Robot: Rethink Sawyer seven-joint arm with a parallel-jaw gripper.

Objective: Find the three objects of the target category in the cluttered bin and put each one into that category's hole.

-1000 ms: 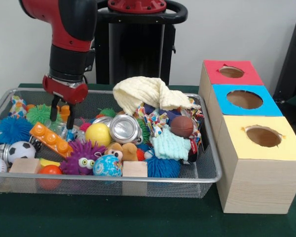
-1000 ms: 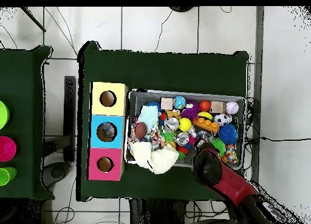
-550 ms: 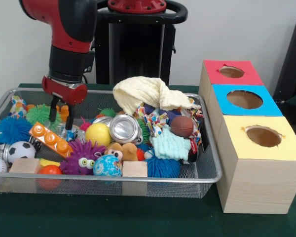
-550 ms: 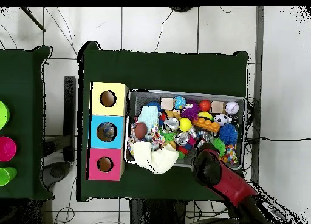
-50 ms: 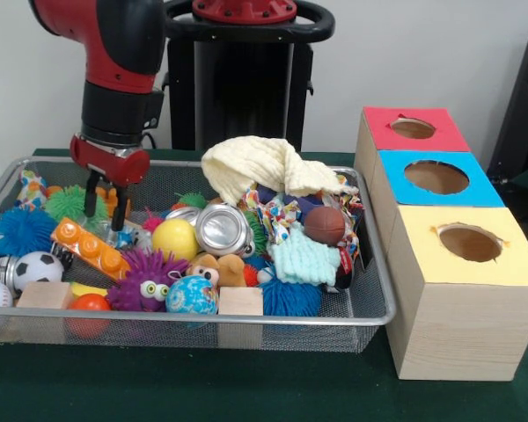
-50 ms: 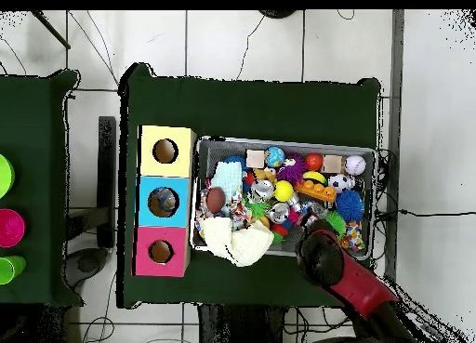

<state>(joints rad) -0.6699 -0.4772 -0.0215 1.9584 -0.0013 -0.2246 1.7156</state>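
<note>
Since the earlier frame, the gripper had drifted slightly left, fingers spread and empty, at the frame's left over the wire bin. Just below it lay the orange brick. Three holed boxes stood right.

The arm is glossy red at its rounded upper link, then a black cylindrical wrist section, then a red collar above the gripper. The gripper has two thin black fingers. Behind stands a black pedestal with a red cap, ringed by what looks like a black handle.
</note>
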